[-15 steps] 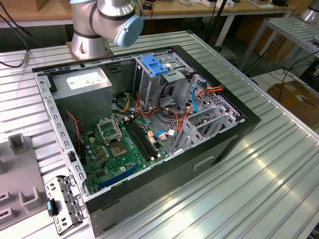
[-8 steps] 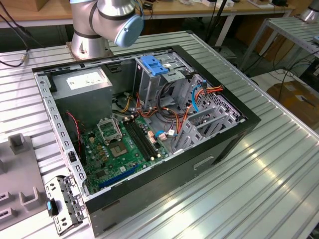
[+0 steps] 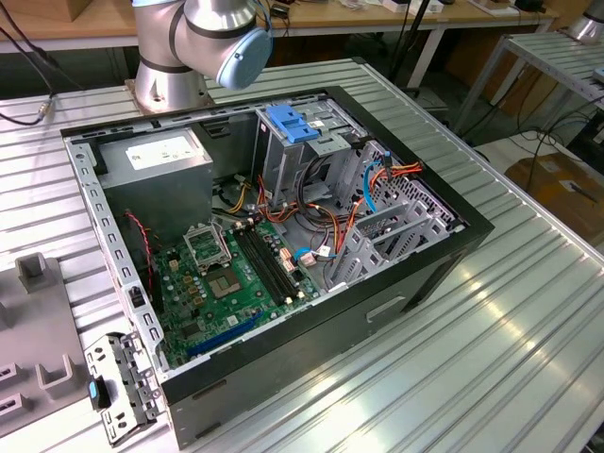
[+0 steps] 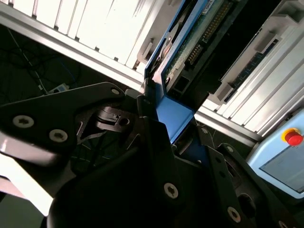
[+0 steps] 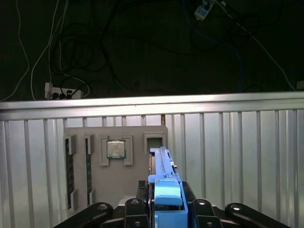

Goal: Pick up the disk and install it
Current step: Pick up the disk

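Ribbed aluminium table all round, and in the exterior view the open computer case sits on it, green motherboard exposed, grey power-supply box and blue-topped metal cage at the far side, arm base behind. Over to the first wrist view: the gripper is clamped on the disk, which stands on edge with its blue rail towards the camera, by the edge of a grey parts tray holding a processor chip; whether the disk touches tray or table, I can't tell. The second wrist view offers the disk's other face, green circuit board showing, black fingers pressed to the blue rail, and a red-buttoned pendant off to the side.
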Robot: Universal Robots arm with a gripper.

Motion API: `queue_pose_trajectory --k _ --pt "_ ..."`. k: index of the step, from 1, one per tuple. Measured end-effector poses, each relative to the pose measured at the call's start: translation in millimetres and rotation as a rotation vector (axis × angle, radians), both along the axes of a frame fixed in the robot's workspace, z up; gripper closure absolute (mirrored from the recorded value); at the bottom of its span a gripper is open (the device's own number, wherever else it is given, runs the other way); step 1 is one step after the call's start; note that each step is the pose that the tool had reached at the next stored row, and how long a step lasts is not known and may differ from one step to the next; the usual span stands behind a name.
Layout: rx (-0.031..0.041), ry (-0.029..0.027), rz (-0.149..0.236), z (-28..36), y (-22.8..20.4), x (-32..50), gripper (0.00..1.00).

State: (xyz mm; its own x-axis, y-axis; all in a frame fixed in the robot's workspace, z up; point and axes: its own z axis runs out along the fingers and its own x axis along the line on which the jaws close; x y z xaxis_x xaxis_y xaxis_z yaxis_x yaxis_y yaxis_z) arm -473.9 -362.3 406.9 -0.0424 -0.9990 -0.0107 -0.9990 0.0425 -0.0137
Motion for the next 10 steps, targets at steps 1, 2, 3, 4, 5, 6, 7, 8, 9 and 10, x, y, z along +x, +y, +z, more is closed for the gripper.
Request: queue_pose_trajectory --k 1,2,3,4,5,6,7,8,9,10 --pt "0.0000 0.0000 0.000 0.4 0.0 0.0 0.63" --pt "0.0000 0.0000 0.000 0.9 0.0 0.0 0.63" --pt "0.0000 -0.0001 0.000 1.4 0.0 0.0 0.63" --pt "0.0000 0.0000 0.000 1.9 0.0 0.0 0.63" --pt "0.0000 -0.0001 0.000 2.3 0.0 0.0 0.63" --pt "0.0001 -0.0001 0.000 2.7 0.0 0.0 0.63" --pt "0.0000 -0.0001 0.000 3.4 0.0 0.0 0.63" --pt "0.0000 0.0000 0.000 4.2 0.0 0.0 0.63" --pt "0.0000 0.0000 0.000 4.7 0.0 0.0 0.63" --pt "0.0000 0.0000 0.000 5.3 0.0 0.0 0.63"
